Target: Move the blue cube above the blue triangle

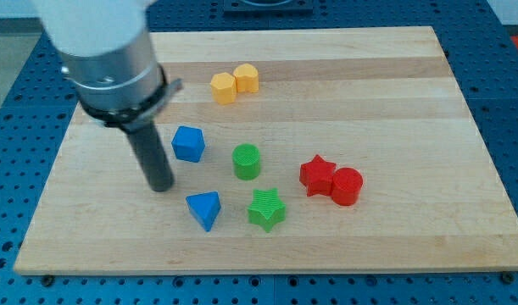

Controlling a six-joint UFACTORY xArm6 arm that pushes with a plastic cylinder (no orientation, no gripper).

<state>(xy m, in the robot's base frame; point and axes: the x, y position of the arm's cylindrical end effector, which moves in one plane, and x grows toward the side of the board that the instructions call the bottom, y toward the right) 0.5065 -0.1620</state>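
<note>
The blue cube sits on the wooden board left of centre. The blue triangle lies below it, slightly to the right, with a gap between them. My tip rests on the board to the left of both blocks, lower than the cube and higher than the triangle, touching neither. The arm's grey body comes down from the view's top left.
A green cylinder stands right of the blue cube. A green star lies right of the blue triangle. A red star and red cylinder touch at the right. Two yellow blocks sit near the top.
</note>
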